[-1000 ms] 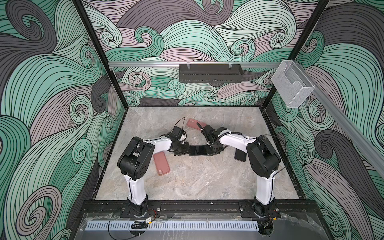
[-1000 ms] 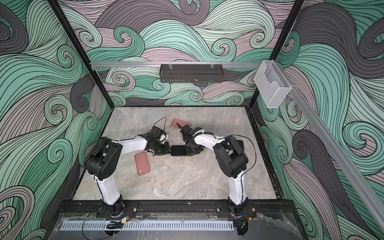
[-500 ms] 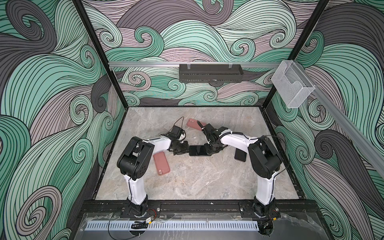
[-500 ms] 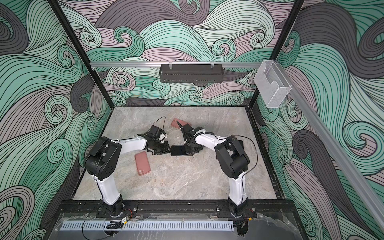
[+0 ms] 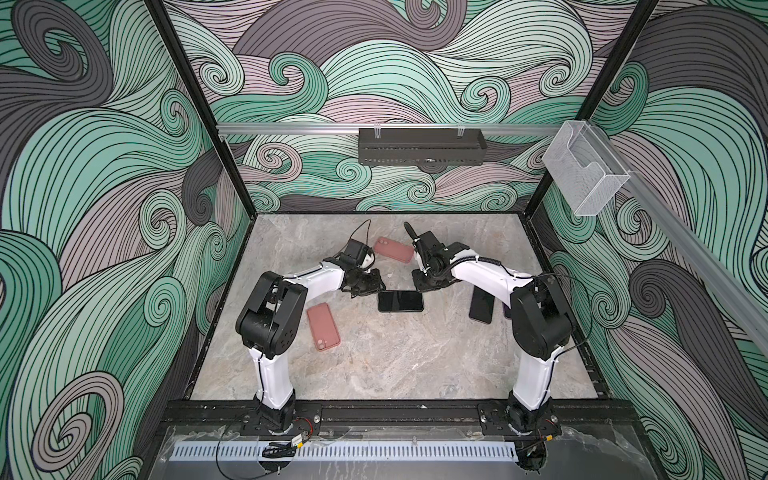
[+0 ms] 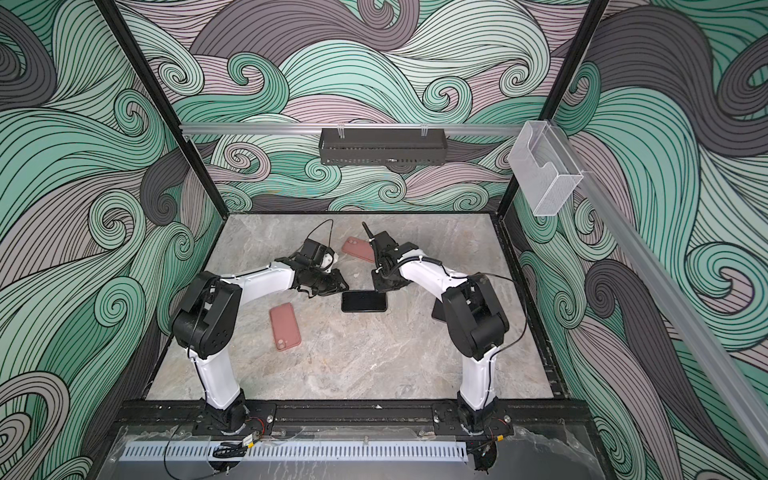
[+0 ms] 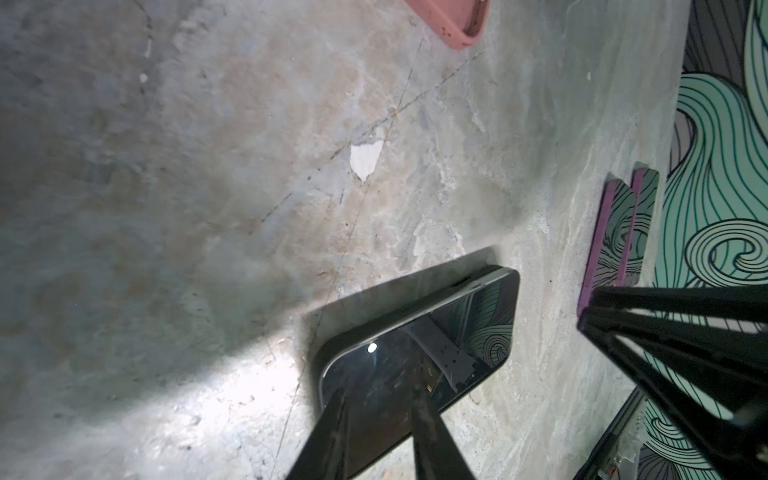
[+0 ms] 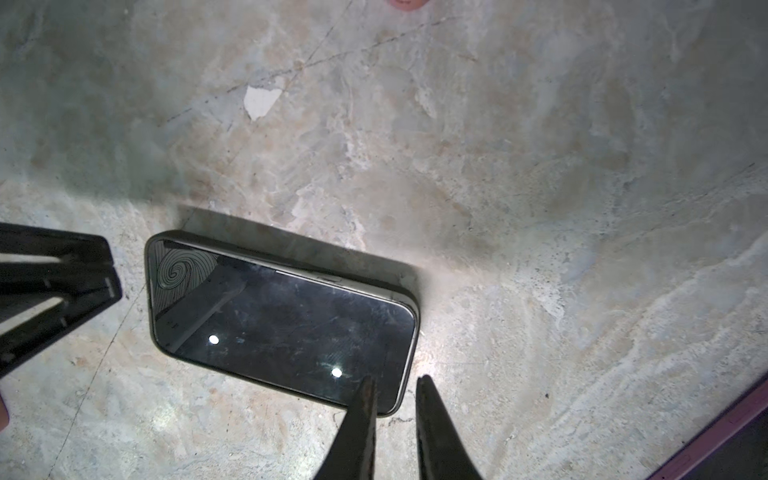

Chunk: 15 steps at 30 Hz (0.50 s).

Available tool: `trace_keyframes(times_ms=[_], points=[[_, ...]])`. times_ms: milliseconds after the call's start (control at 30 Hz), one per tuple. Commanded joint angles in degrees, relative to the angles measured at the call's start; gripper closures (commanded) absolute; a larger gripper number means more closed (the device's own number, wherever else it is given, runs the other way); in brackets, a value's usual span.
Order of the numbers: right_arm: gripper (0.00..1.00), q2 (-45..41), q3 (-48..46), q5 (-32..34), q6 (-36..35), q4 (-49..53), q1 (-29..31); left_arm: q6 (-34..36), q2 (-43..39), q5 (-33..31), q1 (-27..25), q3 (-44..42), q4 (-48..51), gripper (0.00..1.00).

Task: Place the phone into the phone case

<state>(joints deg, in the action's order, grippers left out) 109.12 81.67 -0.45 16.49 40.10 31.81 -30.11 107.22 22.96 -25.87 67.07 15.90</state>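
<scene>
A black phone (image 5: 400, 301) (image 6: 364, 301) lies flat, screen up, mid-table. A dark phone case rim surrounds it (image 8: 282, 324), and a silver edge of the phone shows along one long side. My left gripper (image 5: 374, 287) (image 7: 378, 392) hovers at the phone's left end. It is open, and only the screen (image 7: 419, 353) shows between its fingers. At the phone's right end my right gripper (image 5: 419, 286) (image 8: 395, 378) stands over the corner. A narrow empty gap separates its fingers.
A pink case (image 5: 323, 326) (image 6: 285, 326) lies front left of the phone. Another pink case (image 5: 394, 249) (image 7: 453, 20) lies behind the grippers. Dark phones with purple edges (image 5: 481, 305) (image 7: 611, 237) rest by the right arm. Patterned walls enclose the table.
My left gripper's jaws have spread a little wider. Both grippers have shifted slightly at the phone's ends. The phone has hardly moved.
</scene>
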Motion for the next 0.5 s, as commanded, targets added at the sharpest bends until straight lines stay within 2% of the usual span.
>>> trace_keyframes(times_ms=[0, 200, 367, 467], points=[[0.79, 1.8, 1.2, -0.3, -1.0, -0.5, -0.5, 1.6, 1.5, -1.3, 0.7, 1.3, 3.8, 0.68], [0.79, 3.9, 1.6, -1.1, -1.5, -1.0, -0.9, 1.6, 2.5, -1.3, 0.6, 1.2, 4.2, 0.67], [0.8, 5.0, 1.5, -0.6, -1.4, -1.1, -1.1, 1.8, 3.1, -0.3, 0.6, 1.3, 4.1, 0.72], [0.8, 5.6, 1.5, -0.3, -1.5, -1.2, -1.2, 1.8, 3.6, 0.1, 0.6, 1.5, 4.1, 0.72]])
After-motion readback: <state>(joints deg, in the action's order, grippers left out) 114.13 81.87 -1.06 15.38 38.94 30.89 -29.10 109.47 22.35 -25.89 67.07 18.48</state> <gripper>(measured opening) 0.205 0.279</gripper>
